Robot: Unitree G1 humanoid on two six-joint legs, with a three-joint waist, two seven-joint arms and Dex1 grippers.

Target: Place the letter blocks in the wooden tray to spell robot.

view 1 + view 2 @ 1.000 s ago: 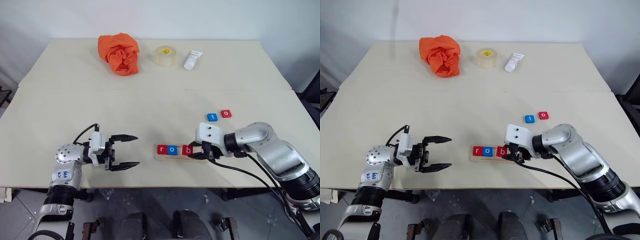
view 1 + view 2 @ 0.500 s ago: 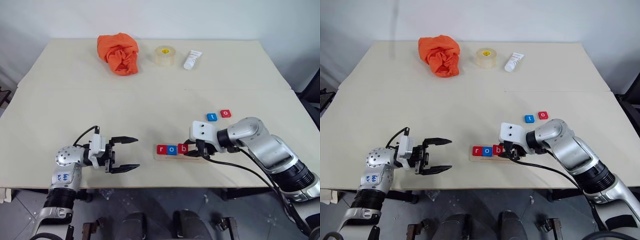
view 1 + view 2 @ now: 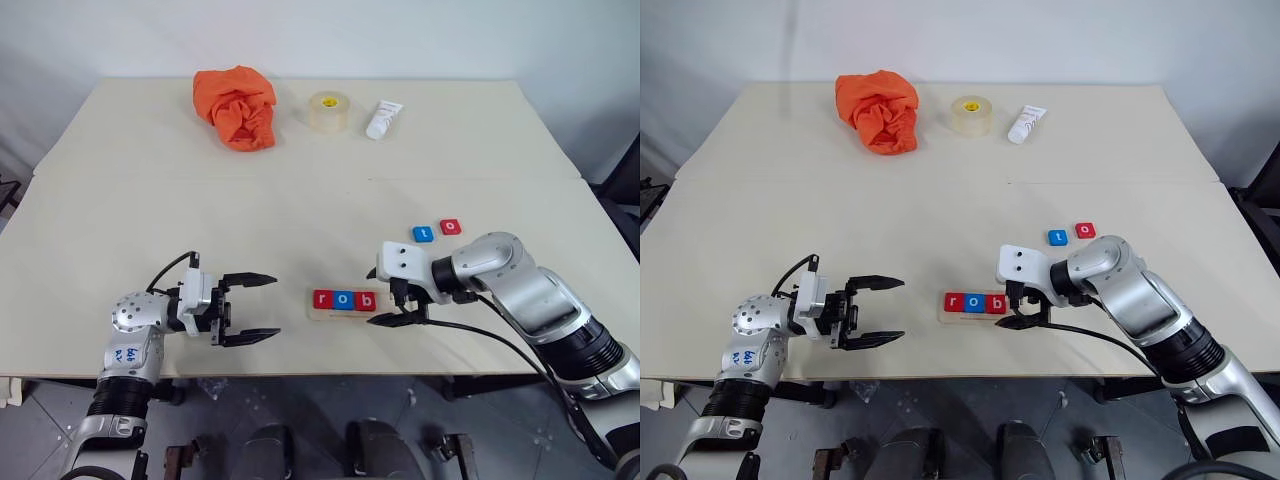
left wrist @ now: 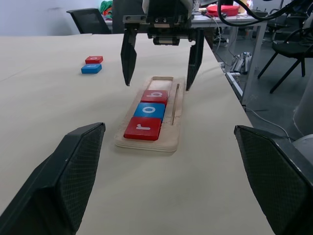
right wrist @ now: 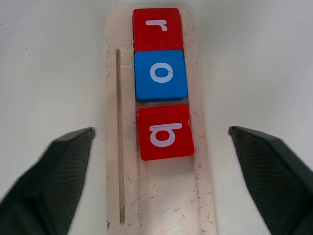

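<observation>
with r, o, b seated in the wooden tray and the right gripper spread empty over its free end, blue t and red o remain on the table; left gripper idle, spread.

silver arms, black cables, black-fingered end effectors.

Tray: red r, blue o, red b.
</observation>
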